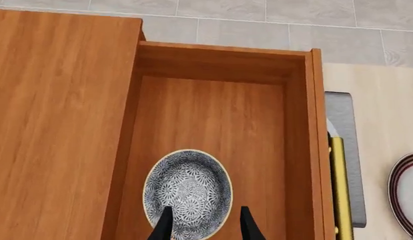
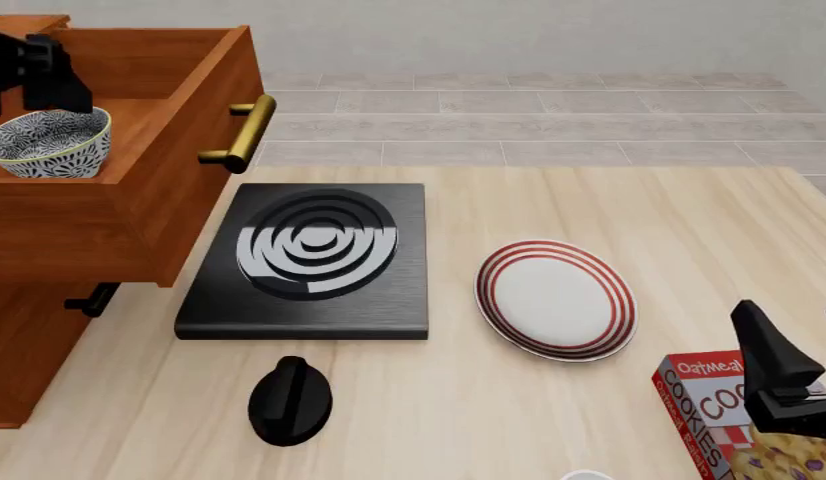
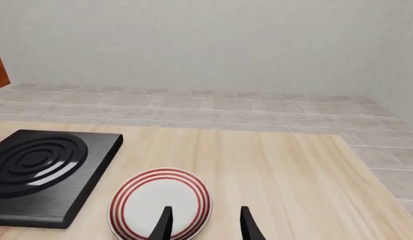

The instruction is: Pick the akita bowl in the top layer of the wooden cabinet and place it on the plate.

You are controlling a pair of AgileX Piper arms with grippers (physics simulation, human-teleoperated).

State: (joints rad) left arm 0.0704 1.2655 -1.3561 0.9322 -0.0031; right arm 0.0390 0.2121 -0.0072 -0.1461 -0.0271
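Note:
The akita bowl (image 1: 188, 187) (image 2: 46, 142) sits in the pulled-out top layer (image 1: 296, 150) (image 2: 173, 190) of the wooden cabinet (image 1: 60, 125) (image 2: 26, 340). My left gripper (image 1: 205, 220) (image 2: 60, 100) hangs open just above it and straddles the bowl's rim, one finger over the inside and one outside. Whether the fingers touch the rim I cannot tell. The plate (image 2: 556, 298) (image 3: 160, 192) (image 1: 406, 195), white with red rings, lies bare on the table to the right of the stove. At the table's front right, my right gripper (image 2: 803, 335) (image 3: 205, 222) is open and holds nothing.
A black square stove (image 2: 313, 255) (image 3: 40, 165) lies between cabinet and plate, partly under the drawer's brass handle (image 2: 240, 130) (image 1: 340, 190). A black knob-shaped object (image 2: 290, 400) sits in front of the stove. An oatmeal cookie box (image 2: 713, 410) stands beside my right gripper.

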